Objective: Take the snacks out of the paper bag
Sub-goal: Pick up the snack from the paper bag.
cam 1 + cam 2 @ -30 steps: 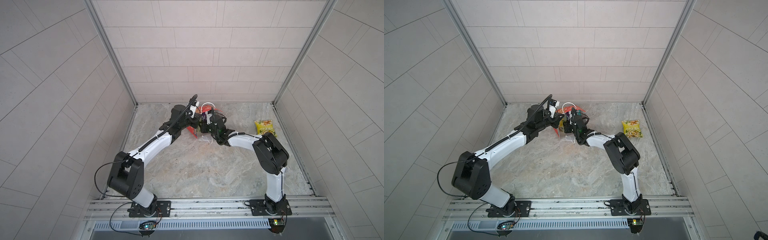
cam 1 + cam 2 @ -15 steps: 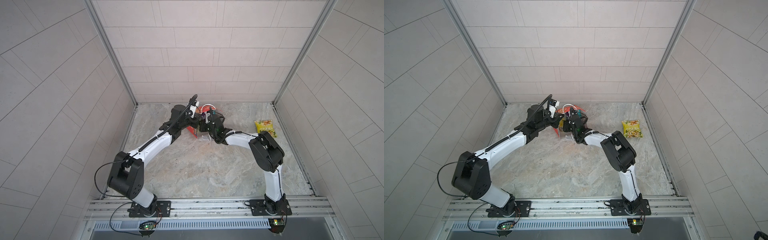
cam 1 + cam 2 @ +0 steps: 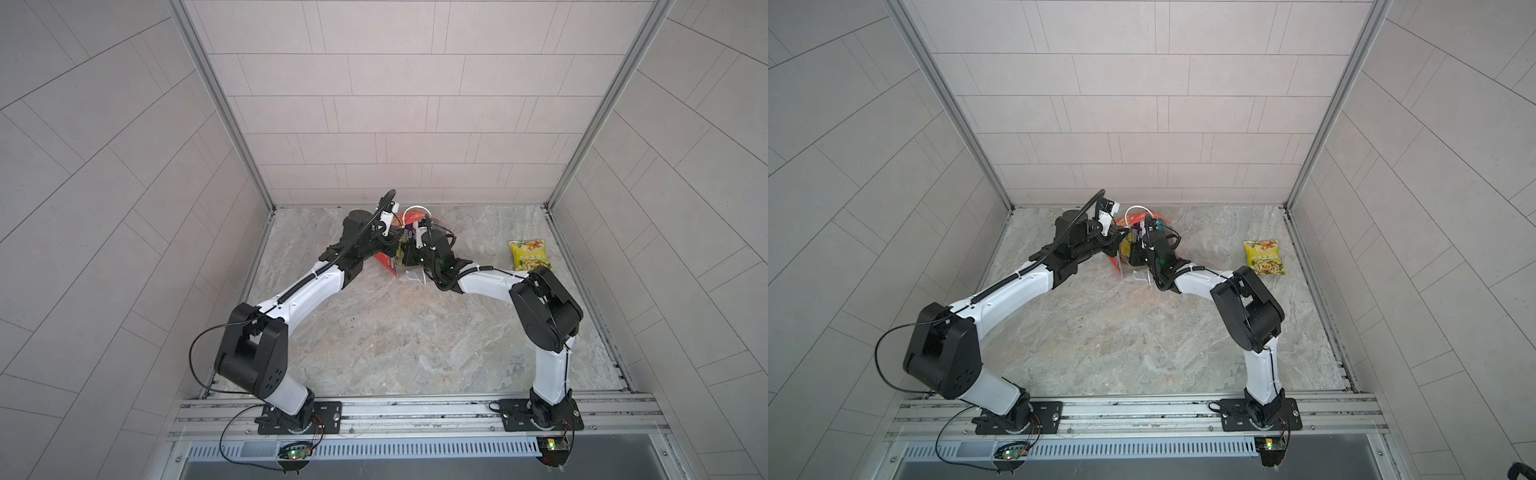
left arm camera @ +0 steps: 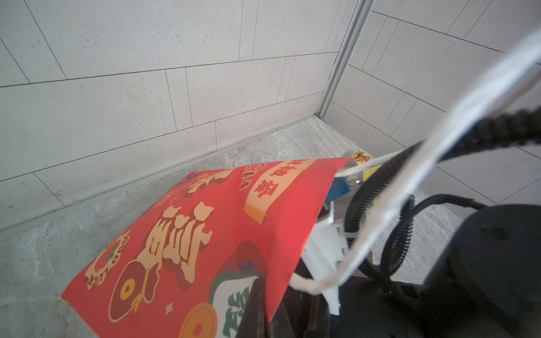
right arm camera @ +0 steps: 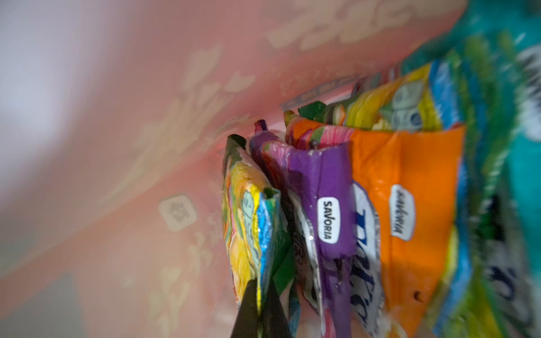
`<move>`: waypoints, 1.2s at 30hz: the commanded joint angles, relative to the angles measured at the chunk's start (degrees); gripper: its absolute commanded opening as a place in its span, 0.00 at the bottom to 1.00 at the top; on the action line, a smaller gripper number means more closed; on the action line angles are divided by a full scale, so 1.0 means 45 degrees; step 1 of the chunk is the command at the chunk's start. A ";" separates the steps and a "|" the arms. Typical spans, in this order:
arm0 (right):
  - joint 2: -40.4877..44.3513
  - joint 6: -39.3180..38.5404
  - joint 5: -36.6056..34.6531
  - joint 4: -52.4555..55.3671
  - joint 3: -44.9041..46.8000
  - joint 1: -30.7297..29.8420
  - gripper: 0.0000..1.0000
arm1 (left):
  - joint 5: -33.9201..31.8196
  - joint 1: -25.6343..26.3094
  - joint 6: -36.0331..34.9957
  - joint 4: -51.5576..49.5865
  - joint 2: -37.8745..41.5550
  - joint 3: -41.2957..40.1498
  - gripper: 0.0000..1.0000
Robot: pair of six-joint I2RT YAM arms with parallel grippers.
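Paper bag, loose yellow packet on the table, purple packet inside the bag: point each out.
paper bag (image 4: 205, 234): left wrist view, red printed side.
yellow packet (image 3: 530, 255): in a top view, middle of its face.
purple packet (image 5: 328, 175): right wrist view, upper purple face.

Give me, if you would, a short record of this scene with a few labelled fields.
Bag: red paper bag with gold characters, held at its rim
Left grip: left claw shut on the bag's edge
Right grip: right claw inside the bag, shut on the edge of a yellow-and-blue glossy packet
Also inside: purple glossy packet, orange glossy packet, teal glossy packet
Already out: yellow snack packet, flat on the grey marbled table, apart from the bag
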State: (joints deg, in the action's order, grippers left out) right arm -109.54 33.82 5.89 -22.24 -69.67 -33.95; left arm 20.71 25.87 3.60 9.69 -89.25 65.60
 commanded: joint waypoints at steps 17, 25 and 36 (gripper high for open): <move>0.4366 -0.0646 0.1145 0.1514 0.1825 0.0632 0.10 | -0.0082 0.0087 -0.0181 0.0330 0.0283 -0.0301 0.00; 0.5024 -0.0700 0.1781 0.1875 0.1803 0.0986 0.00 | -0.0167 0.0091 -0.0271 0.0346 0.0432 -0.0391 0.00; 0.7109 -0.1711 0.3096 0.1785 0.2727 0.1061 0.00 | -0.0137 0.0088 -0.0387 0.0269 0.0439 -0.0406 0.00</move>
State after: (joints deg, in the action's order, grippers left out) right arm -82.06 28.25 17.89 -11.53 -58.54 -29.30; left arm 19.84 25.91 2.68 10.46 -88.64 64.58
